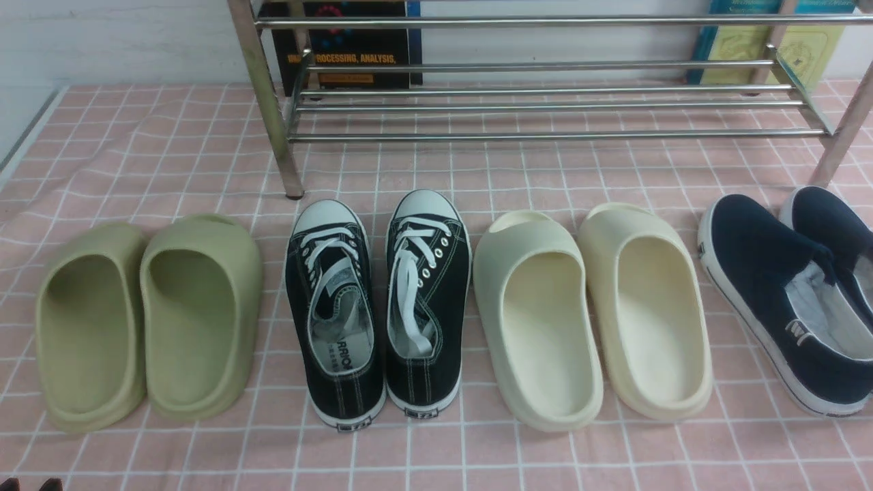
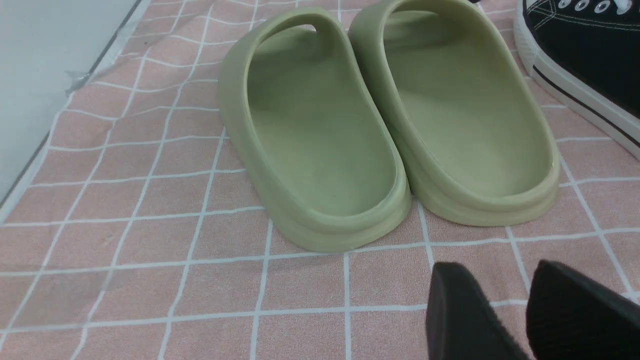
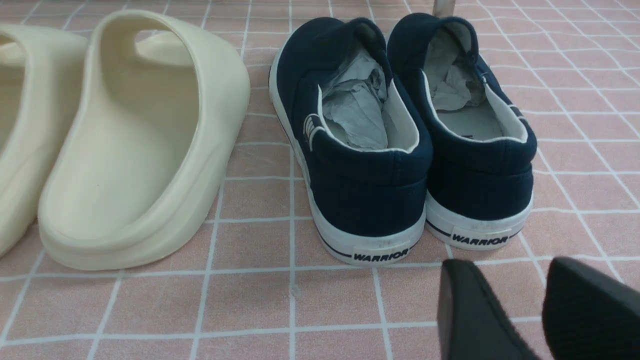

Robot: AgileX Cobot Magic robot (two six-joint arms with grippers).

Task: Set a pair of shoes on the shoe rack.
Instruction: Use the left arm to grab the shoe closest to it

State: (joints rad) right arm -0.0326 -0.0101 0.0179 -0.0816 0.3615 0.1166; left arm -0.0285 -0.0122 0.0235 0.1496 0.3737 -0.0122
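a: what's in the front view?
b: pink checked cloth (image 1: 511, 464); black sneakers (image 1: 378, 314) side by side on it, near the metal rack (image 1: 559, 135). grip each heel squarely, then lift high enough to clear the lowest bars.
a: left wrist view?
b: left jaws (image 2: 480, 310) part-open, holding nothing, near the olive slides (image 2: 325, 130). avoid brushing those.
a: right wrist view?
b: right jaws (image 3: 495, 310) parted too, empty.

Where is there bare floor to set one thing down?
Bare cloth runs in front of the olive slides, and between the left wall and the rack's left leg. It is crowded where the black sneakers touch at their heels.
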